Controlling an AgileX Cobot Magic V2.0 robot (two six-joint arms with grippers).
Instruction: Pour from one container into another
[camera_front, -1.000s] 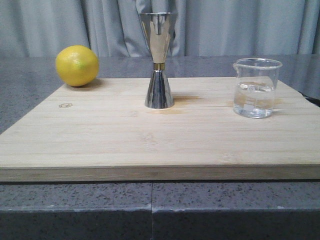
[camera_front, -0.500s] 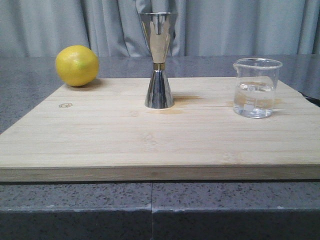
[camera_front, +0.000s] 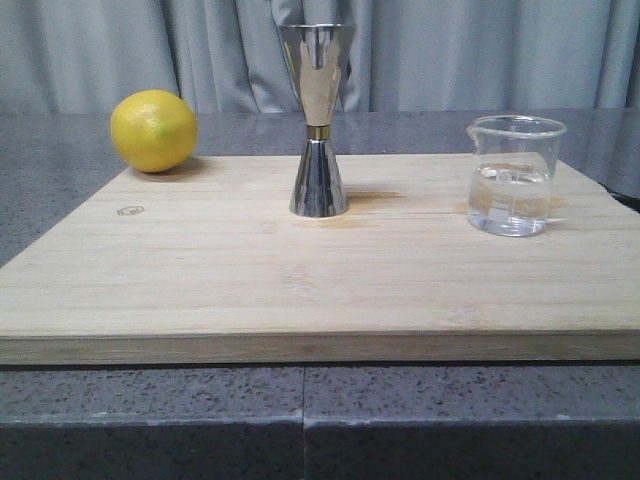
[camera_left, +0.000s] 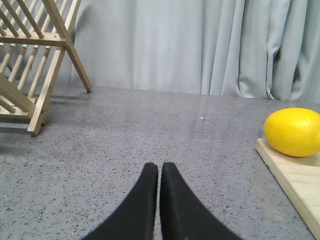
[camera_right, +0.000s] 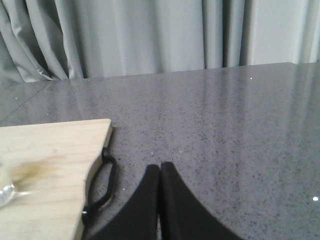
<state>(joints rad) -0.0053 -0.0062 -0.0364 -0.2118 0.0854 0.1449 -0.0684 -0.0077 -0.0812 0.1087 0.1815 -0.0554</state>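
Both grippers sit low over the grey counter with nothing between their fingers. On the left gripper (camera_left: 159, 172) the two black fingers (camera_left: 142, 200) are pressed together tip to tip, closed on empty air; the right gripper (camera_right: 159, 172) looks the same, its fingers (camera_right: 172, 200) meeting along a thin seam.

Ahead of the left gripper and off to its right lies a lemon (camera_left: 294, 131), resting at the corner of the board (camera_left: 295, 182), well apart from the fingertips. Off to its left stands a wooden rack (camera_left: 30, 65) on the counter (camera_left: 150, 125).

Ahead of the right gripper and to its left is the other end of the board (camera_right: 50, 170), with a black handle loop (camera_right: 102, 187) on its side edge just beside the fingers. Only a sliver of the beaker (camera_right: 4, 187) shows at that view's edge.

From the front, neither gripper appears. The beaker (camera_front: 512, 175) stands upright on the right part of the board (camera_front: 300, 290), roughly half full of clear liquid, its pouring lip towards the jigger. The jigger (camera_front: 318, 120) stands upright near the board's far edge at the middle, well apart from the beaker. The lemon (camera_front: 153, 130) sits at the far left corner. Grey curtains (camera_front: 480, 50) hang behind.
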